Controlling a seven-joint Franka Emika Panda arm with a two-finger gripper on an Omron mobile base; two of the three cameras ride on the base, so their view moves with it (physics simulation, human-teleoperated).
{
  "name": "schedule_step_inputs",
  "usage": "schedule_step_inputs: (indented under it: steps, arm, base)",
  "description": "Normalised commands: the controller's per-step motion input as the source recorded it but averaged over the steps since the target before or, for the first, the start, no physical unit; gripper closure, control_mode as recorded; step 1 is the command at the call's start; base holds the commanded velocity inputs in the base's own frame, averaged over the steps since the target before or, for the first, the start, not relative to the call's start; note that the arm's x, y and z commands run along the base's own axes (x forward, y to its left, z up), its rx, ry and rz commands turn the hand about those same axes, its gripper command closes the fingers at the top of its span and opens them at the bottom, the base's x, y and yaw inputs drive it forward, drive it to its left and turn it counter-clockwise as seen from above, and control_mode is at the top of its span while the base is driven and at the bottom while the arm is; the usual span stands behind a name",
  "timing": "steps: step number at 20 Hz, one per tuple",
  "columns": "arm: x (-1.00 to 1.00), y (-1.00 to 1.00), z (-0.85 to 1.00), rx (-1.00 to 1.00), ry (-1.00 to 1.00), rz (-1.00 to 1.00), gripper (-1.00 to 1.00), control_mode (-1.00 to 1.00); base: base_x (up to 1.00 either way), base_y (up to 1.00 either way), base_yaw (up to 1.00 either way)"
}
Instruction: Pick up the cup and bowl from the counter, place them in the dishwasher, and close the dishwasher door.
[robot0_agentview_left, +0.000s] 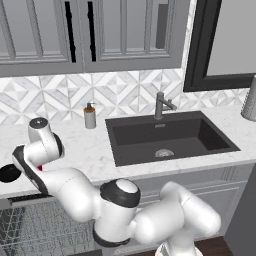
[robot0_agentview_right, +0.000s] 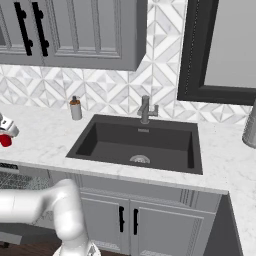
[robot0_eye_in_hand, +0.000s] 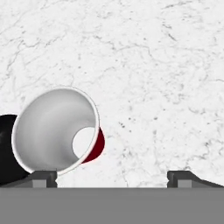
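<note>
Hovering above the counter (robot0_agentview_left: 95, 150), the gripper (robot0_eye_in_hand: 112, 177) looks down on white marble with its two finger tips spread wide apart and nothing between them; the hand is open and empty. In the hand view the cup (robot0_eye_in_hand: 57, 131) sits beside the left finger tip, its white mouth turned toward the camera and a sliver of red wall showing behind the rim. It is not between the fingers. Whether the finger touches the rim cannot be told.

The bowl (robot0_agentview_left: 9, 173) rests on the counter near its front edge at the far left of the left base view, partly behind the arm. In the hand view it appears as a black shape just beside the cup, on the cup's far side from the gripper centre.

The dishwasher (robot0_agentview_left: 35, 227) stands open below the counter edge, grey wire racks exposed and holding neither item as far as visible. The dishwasher door is partly hidden from these angles.

Task status, as a judgement:
1. Cup pick-up: not yet done; the hand is in the approach stage and off-centre from the cup.
2. Cup placement in the rack: pending.
3. Bowl pick-up and placement: pending.
4. Door closure: pending.

Progress is therefore at the very beginning, with every deliverable outstanding.
</note>
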Motion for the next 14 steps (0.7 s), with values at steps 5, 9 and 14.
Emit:
schedule_step_inputs:
  steps: [5, 9, 14]
  arm:
    - [0.32, 0.08, -0.06, 0.0, 0.0, -0.01, -1.0, -1.0]
    - [0.28, 0.17, -0.02, 0.0, 0.0, -0.01, -1.0, -1.0]
    - [0.14, 0.19, -0.08, 0.05, 0.02, -0.02, -1.0, -1.0]
  base:
    - [0.0, 0.0, 0.0]
    - [0.0, 0.0, 0.0]
    - [0.0, 0.0, 0.0]
